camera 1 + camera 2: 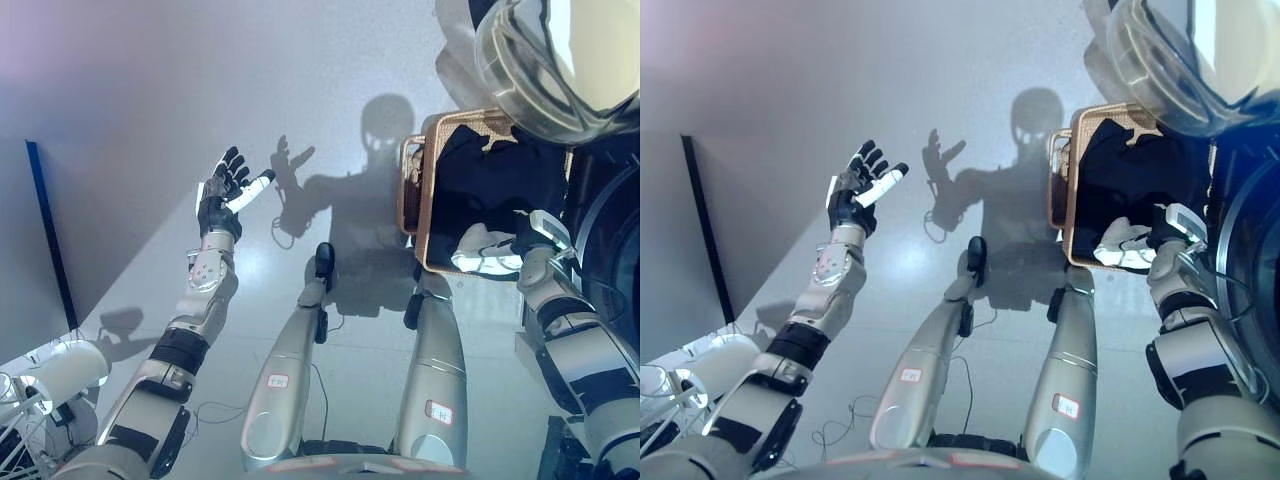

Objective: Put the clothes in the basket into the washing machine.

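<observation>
Soft, limp dark clothes (490,170) in the basket (425,190) — bunch a fold; left hand (228,190) spread, empty — right hand (495,250) unclear.

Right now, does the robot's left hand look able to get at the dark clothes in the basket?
Probably not: the left hand is raised open over bare floor, well apart from the basket. The right hand is already at the dark clothes.

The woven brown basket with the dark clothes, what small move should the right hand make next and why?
Probably curl the right hand round the dark clothes and lift. It sits at the near rim of the woven brown basket, clothes remain inside, and the washing machine's round glass door stands open above. The left hand is open, off to the side.
</observation>
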{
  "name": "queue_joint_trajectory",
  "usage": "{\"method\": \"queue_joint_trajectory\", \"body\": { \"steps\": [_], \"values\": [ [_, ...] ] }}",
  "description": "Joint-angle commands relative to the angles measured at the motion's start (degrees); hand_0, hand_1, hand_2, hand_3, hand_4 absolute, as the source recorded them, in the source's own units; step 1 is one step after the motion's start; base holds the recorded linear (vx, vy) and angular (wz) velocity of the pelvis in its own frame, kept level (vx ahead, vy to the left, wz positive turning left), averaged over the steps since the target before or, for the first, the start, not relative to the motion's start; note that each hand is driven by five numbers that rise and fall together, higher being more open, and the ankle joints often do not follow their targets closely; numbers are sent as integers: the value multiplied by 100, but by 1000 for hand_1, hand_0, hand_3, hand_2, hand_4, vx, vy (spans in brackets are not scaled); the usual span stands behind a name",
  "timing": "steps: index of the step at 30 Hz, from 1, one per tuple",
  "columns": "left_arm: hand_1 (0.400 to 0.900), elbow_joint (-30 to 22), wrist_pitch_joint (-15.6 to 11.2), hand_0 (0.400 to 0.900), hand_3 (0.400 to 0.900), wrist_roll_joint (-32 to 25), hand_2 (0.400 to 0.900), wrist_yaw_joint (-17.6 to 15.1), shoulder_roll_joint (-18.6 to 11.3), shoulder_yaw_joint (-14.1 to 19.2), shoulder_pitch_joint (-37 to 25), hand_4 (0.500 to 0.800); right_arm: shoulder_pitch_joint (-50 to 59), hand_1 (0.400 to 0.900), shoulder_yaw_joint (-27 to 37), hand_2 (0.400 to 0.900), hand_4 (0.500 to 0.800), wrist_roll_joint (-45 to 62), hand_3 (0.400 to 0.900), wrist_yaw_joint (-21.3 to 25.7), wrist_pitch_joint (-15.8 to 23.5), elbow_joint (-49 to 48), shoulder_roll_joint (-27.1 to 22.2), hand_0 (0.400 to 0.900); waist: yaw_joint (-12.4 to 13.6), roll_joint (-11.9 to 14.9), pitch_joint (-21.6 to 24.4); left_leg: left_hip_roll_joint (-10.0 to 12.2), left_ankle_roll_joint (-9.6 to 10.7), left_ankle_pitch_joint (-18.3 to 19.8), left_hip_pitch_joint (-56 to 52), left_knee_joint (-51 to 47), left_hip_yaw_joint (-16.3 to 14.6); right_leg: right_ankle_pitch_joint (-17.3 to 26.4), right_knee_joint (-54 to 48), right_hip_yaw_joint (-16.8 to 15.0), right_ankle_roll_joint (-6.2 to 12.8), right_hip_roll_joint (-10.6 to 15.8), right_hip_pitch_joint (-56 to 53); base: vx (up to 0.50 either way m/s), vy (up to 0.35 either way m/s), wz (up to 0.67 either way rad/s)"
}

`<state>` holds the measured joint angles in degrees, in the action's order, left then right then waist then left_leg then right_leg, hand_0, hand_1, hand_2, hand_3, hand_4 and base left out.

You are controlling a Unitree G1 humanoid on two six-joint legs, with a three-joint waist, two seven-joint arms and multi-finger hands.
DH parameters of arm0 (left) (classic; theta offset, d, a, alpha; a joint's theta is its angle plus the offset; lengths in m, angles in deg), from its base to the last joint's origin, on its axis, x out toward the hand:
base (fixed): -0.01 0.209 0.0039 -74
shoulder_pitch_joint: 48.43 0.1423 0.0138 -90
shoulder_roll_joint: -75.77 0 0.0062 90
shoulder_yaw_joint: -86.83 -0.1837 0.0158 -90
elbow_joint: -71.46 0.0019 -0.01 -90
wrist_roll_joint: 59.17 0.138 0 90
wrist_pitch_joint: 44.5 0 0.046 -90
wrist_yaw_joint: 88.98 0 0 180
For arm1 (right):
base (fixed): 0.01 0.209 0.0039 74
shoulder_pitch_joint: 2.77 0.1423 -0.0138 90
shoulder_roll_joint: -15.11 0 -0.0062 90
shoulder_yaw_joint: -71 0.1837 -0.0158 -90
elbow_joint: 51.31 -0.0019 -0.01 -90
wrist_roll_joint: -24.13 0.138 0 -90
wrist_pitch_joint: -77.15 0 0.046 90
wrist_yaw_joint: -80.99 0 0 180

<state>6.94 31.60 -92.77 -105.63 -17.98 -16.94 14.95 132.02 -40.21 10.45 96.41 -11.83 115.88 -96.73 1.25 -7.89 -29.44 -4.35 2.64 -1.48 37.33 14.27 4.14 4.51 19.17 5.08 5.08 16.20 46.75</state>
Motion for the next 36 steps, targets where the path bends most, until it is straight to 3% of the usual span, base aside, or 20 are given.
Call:
{"method": "queue_joint_trajectory", "body": {
  "steps": [1,18,19,23,25,26,36],
  "values": [
    [900,-549,-449,900,900,176,900,-192,-363,494,34,800,-114,900,-399,900,800,-15,900,50,-17,80,-466,900,-128,-44,83,102,82,660,336,819,-47,238,99,-277,473,303,22,-31,14,-9],
    [900,-1487,-570,900,900,251,900,-424,-575,800,138,800,592,900,-826,900,800,-129,900,-16,-55,117,-699,900,-78,-173,-35,14,-1,829,1595,1515,-198,206,539,-501,412,264,1224,-32,25,-7],
    [900,-1520,-573,900,900,254,900,-436,-598,824,174,800,632,900,-873,900,800,-168,900,-26,-79,128,-725,900,-45,-195,-35,49,10,1035,1565,1614,-182,1,696,-534,452,229,1232,54,20,-9],
    [900,-1681,-582,900,900,285,900,-470,-613,893,236,800,779,900,-994,900,800,-326,900,-78,-119,203,-841,900,-14,-246,-35,33,-13,1147,1967,1982,-203,-121,1042,-627,411,232,1611,3,9,-2],
    [900,-1750,-591,900,900,275,900,-448,-600,919,279,800,810,529,-1042,529,578,-385,529,-106,-125,230,-882,529,-6,-274,-35,24,-21,1164,2097,2084,-218,-156,1167,-663,396,233,1744,0,0,0],
    [900,-1757,-590,900,900,268,900,-449,-592,910,285,800,827,400,-1050,400,500,-399,400,-101,-131,230,-892,400,-3,-277,-35,26,-23,1166,2131,2106,-218,-169,1209,-679,392,223,1789,-2,17,-5],
    [900,-1720,-639,900,900,231,900,-557,-586,932,211,800,944,400,-1101,400,500,-322,400,-29,-129,154,-794,400,2,-256,-35,52,-58,1191,2127,2090,-335,-155,1208,-700,384,210,1855,8,14,-7]
  ]
}}
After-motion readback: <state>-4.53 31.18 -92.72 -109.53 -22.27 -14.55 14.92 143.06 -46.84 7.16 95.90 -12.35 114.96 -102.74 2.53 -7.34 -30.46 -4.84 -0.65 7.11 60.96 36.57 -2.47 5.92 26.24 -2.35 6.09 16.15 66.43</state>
